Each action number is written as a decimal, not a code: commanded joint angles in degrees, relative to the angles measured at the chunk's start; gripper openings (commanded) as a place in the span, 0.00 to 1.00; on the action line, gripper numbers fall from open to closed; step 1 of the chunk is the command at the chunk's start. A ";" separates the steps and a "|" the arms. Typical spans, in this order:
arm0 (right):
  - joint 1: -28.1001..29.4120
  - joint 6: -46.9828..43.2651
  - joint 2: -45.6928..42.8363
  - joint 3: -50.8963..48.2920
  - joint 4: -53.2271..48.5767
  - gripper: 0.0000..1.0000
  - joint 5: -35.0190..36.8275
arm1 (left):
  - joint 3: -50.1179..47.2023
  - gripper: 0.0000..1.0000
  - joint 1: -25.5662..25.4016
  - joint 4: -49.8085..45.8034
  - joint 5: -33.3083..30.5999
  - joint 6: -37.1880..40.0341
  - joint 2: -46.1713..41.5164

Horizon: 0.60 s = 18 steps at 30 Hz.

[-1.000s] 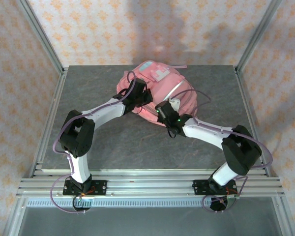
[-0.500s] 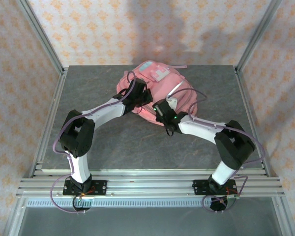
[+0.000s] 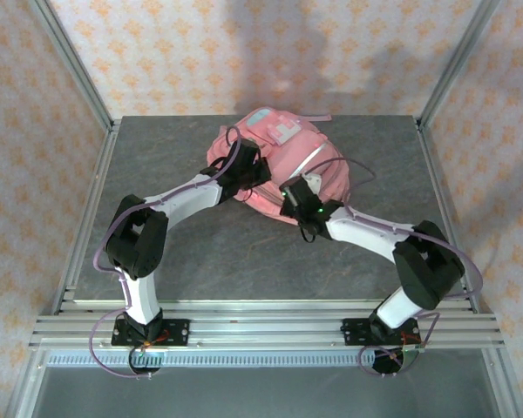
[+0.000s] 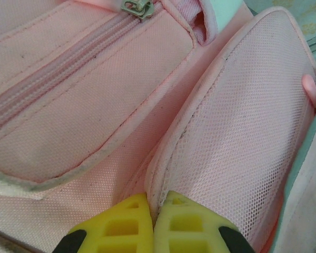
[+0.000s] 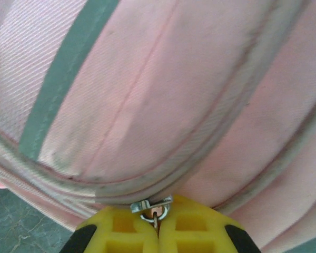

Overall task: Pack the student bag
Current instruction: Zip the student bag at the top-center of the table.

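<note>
**Task item.** The student bag (image 3: 288, 157) lies on the grey surface (image 3: 200, 252), in the upper middle of the overhead frame, with its blue-and-white patch (image 3: 275, 126) toward the top edge.

**Left tool** (image 4: 152, 203). Its yellow fingers are brought together on the bag, and the bound edge of the mesh side pocket (image 4: 242, 132) runs down into the line where they meet. A closed zip (image 4: 68, 68) crosses the upper left of the wrist frame, with its metal slider (image 4: 137, 6) at the top edge.

**Right tool** (image 5: 158, 219). The fingers are clamped on a small metal zip pull (image 5: 152, 208) at the bottom centre of the wrist frame. The pull sits directly under a curved piped seam. A grey-green band (image 5: 68, 74) runs diagonally across the pink fabric at upper left.

**Obstructions.** In the overhead frame both forearms converge on the bag's lower edge. The left tool (image 3: 257, 181) and right tool (image 3: 295, 195) cover that part of the fabric.

**Surroundings.** Aluminium frame posts (image 3: 70, 61) rise at the corners of the surface. Patterned wall panels (image 3: 244, 43) close in the back and sides. Purple cables (image 3: 105, 252) loop along each arm.
</note>
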 commanded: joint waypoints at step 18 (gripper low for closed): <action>6.54 -12.48 1.39 2.97 0.09 0.00 -16.83 | 5.10 0.00 6.92 -8.77 -8.33 9.88 -3.12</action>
